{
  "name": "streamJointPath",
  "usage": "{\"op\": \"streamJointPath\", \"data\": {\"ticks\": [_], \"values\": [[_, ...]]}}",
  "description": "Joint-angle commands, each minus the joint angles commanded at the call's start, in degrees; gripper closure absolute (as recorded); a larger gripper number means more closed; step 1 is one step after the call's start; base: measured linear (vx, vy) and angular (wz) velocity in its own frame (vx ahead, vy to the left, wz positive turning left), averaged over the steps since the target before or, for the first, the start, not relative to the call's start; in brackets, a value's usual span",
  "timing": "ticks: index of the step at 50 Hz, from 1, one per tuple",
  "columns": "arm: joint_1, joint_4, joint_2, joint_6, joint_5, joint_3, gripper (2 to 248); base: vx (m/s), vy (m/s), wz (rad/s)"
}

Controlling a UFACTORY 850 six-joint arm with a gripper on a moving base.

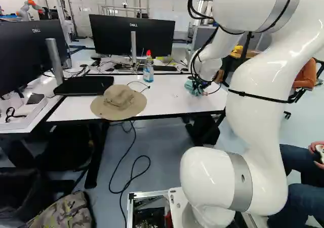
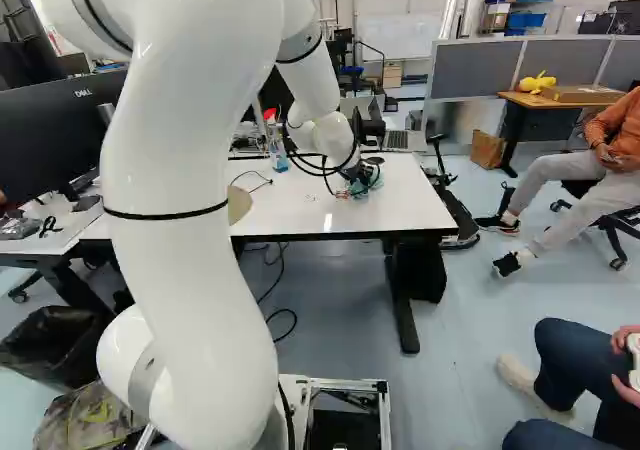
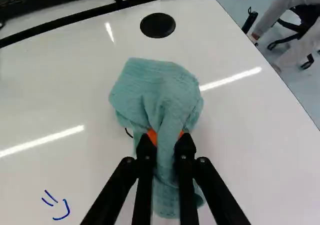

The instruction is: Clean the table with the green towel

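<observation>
The fingers [image 2: 350,192] are clamped on the bunched green towel [image 3: 155,92], shown on the white desk [image 3: 240,135], with blue pen marks [image 3: 62,212] to one side, a round black disc [image 3: 157,25] ahead, and a spray bottle [image 1: 148,72] and tan hat [image 1: 120,99] farther off.

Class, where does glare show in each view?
Wrist view: bright streaks on the shiny white tabletop, either side of the crumpled green cloth towel, plus a shorter one near the round black disc; left base view: highlights on the glossy white arm; right base view: highlights on that arm too.
</observation>
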Motion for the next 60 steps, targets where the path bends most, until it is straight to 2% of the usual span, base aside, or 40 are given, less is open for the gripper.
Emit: {"op": "streamJointPath", "data": {"ticks": [43, 60], "values": [[-0.01, 0.0, -0.11, 0.0, -0.13, -0.13, 199, 0.0, 0.0, 0.0], [-0.76, 0.0, -2.97, 0.0, -0.13, -3.73, 199, 0.0, 0.0, 0.0]]}}
